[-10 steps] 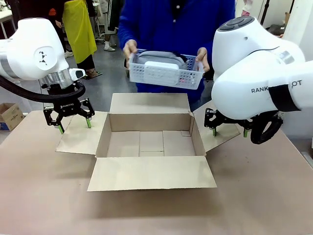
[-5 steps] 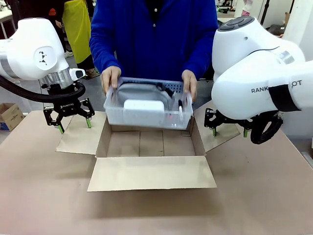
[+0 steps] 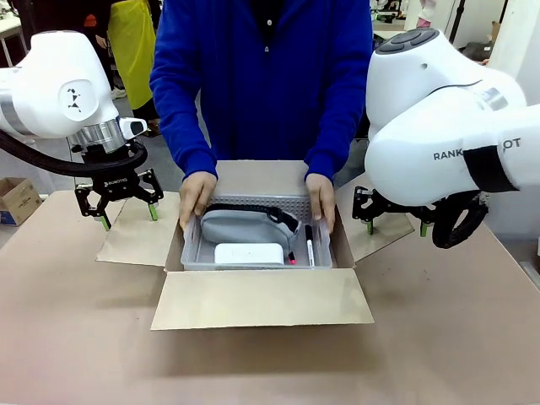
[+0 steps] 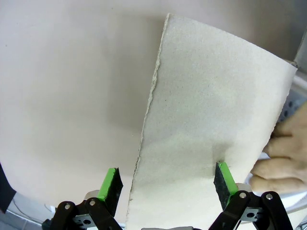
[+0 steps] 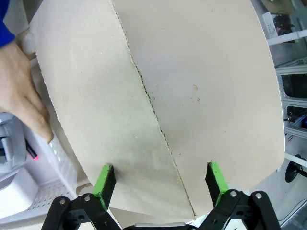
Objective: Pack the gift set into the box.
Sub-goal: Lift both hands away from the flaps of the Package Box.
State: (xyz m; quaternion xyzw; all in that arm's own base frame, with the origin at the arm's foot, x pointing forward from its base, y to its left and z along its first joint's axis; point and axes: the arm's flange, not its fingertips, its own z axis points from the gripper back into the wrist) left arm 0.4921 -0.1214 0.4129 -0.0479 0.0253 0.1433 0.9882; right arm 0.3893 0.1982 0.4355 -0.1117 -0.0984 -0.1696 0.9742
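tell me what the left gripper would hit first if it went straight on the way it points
Probably the spread left flap of the plain brown corrugated cardboard box, right under the left gripper; depth unclear.

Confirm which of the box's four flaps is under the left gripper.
The left side flap, folded flat on the table; the open left gripper straddles its edge. The right side flap lies under the right gripper; the wide near flap has none.
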